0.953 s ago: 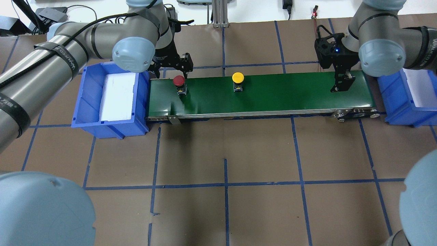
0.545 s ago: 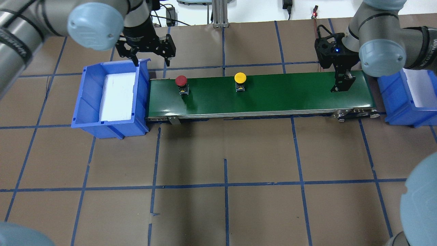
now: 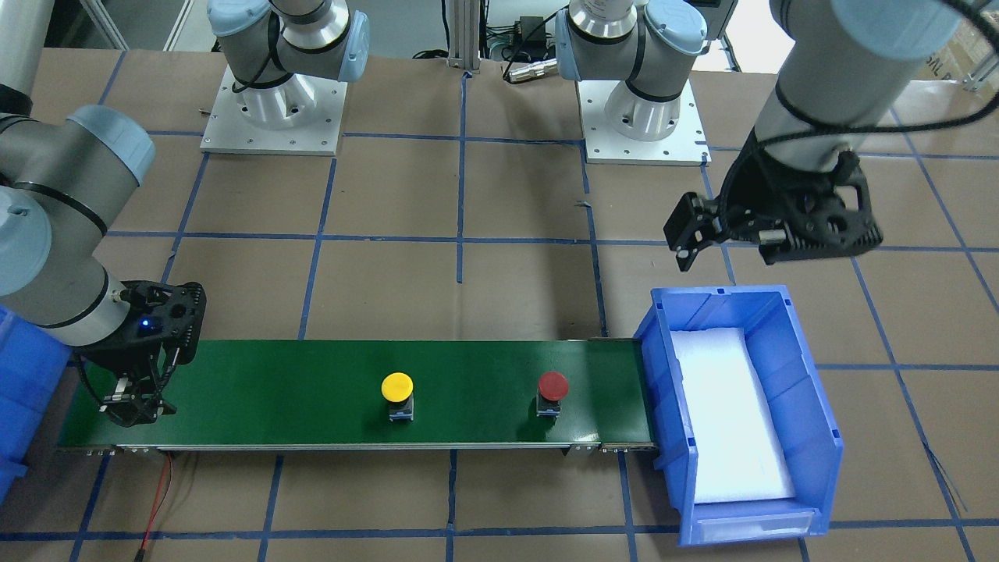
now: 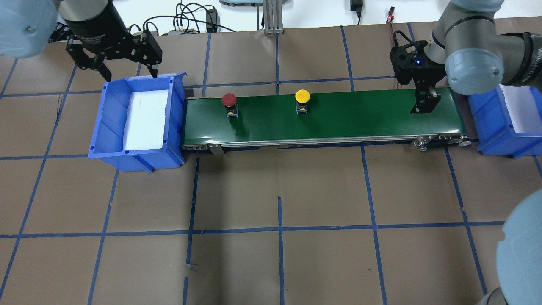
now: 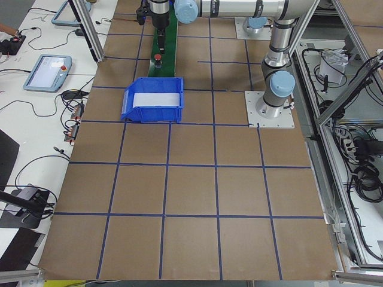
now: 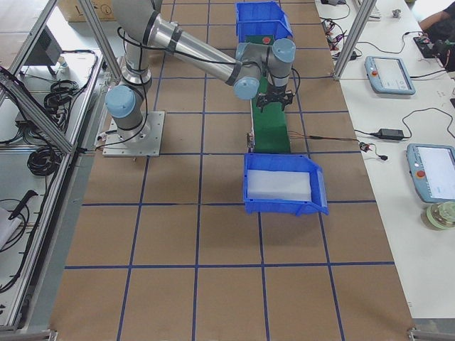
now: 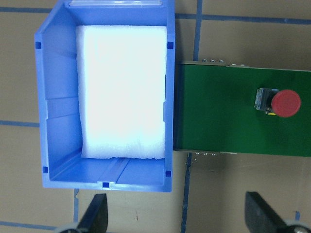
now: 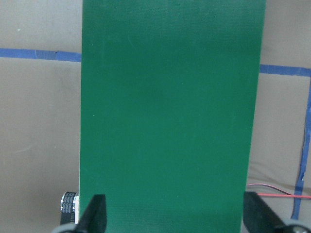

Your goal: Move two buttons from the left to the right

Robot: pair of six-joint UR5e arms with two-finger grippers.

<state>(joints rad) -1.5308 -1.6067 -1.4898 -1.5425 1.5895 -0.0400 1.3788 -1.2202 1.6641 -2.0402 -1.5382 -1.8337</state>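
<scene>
The red button point(image 4: 229, 100) stands upright near the left end of the green conveyor belt point(image 4: 338, 118). The yellow button point(image 4: 302, 96) stands upright near the belt's middle. Both also show in the front view, red point(image 3: 552, 385) and yellow point(image 3: 396, 386). My left gripper point(image 4: 129, 74) is open and empty high above the near right part of the left blue bin point(image 4: 106, 123). Its wrist view shows the red button point(image 7: 285, 103) on the belt. My right gripper point(image 4: 423, 106) is open and empty, low over the belt's right end, with only bare belt point(image 8: 170, 97) below it.
The left bin holds only a white foam pad point(image 7: 121, 92). A second blue bin point(image 4: 495, 127) with a foam pad stands past the belt's right end. The brown table has blue tape grid lines. Cables and an aluminium post point(image 4: 271, 17) are at the far edge.
My left gripper has moved left and away from the red button up to high above the left bin's near right part. Both buttons have shifted slightly right on the belt. The right arm has not moved.
</scene>
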